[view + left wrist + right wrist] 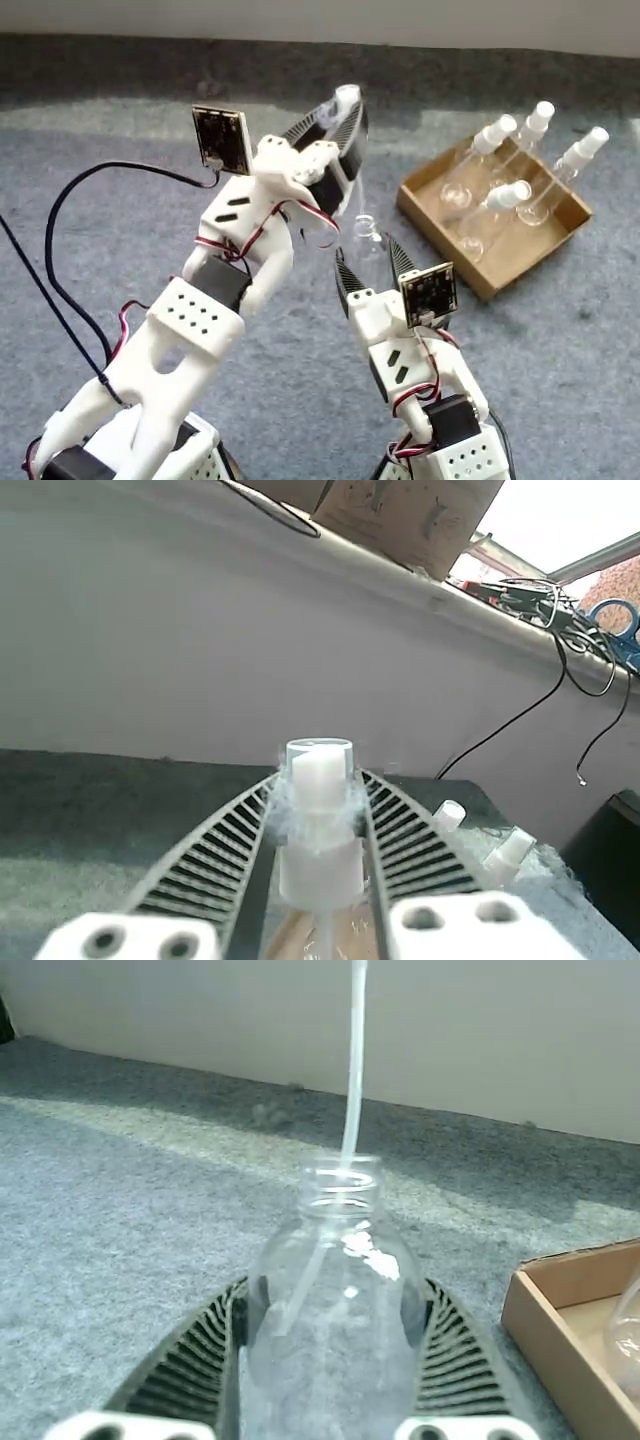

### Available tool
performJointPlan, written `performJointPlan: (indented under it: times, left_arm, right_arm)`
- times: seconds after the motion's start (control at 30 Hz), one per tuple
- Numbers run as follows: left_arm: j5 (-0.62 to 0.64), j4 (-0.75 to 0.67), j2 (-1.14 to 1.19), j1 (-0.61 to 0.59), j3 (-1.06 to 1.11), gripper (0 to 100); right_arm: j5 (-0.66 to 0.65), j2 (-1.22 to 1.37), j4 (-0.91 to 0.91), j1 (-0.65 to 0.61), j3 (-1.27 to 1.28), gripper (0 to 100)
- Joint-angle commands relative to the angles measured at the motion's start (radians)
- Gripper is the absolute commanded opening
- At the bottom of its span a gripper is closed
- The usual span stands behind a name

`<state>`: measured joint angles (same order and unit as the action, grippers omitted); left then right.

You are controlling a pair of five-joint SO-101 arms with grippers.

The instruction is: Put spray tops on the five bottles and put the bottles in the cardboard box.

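- I'm seeing the open bottle [330,1360] at the centre of the high view, with my right tool [335,1295] gripping its body.
- My left tool [320,780] is pinching the spray top [320,865] above it, tube dipping into the neck.
- Four capped bottles [497,200] are lying in the cardboard box [440,243], at right.

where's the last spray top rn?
The spray top is in the left gripper, raised over the bottle the right gripper holds, its tube inside the bottle's neck; left of the cardboard box in the high view.
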<state>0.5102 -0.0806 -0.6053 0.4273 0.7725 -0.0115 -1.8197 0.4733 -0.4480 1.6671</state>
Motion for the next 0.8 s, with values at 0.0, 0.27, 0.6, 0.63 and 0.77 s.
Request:
performJointPlan:
  times: [0.0, 0.27, 0.6, 0.63, 0.77]
  left_arm:
    - [-0.002, -0.021, -0.039, 0.013, 0.068, 0]
    - [-0.006, -0.02, -0.219, 0.134, 0.239, 0]
    - [-0.005, 0.203, -0.334, 0.145, 0.283, 0]
    - [-0.005, 0.229, -0.343, 0.145, 0.283, 0]
    - [-0.005, 0.344, -0.358, 0.179, 0.282, 0]
  right_arm:
    - [0.009, -0.018, -0.027, -0.008, 0.039, 7.7]
    - [0.009, -0.016, -0.025, -0.002, 0.041, 7.7]
    - [0.005, -0.016, -0.025, -0.002, 0.041, 7.7]
    - [0.005, -0.016, -0.025, -0.002, 0.041, 7.7]
    - [0.005, -0.018, -0.025, -0.002, 0.041, 7.7]
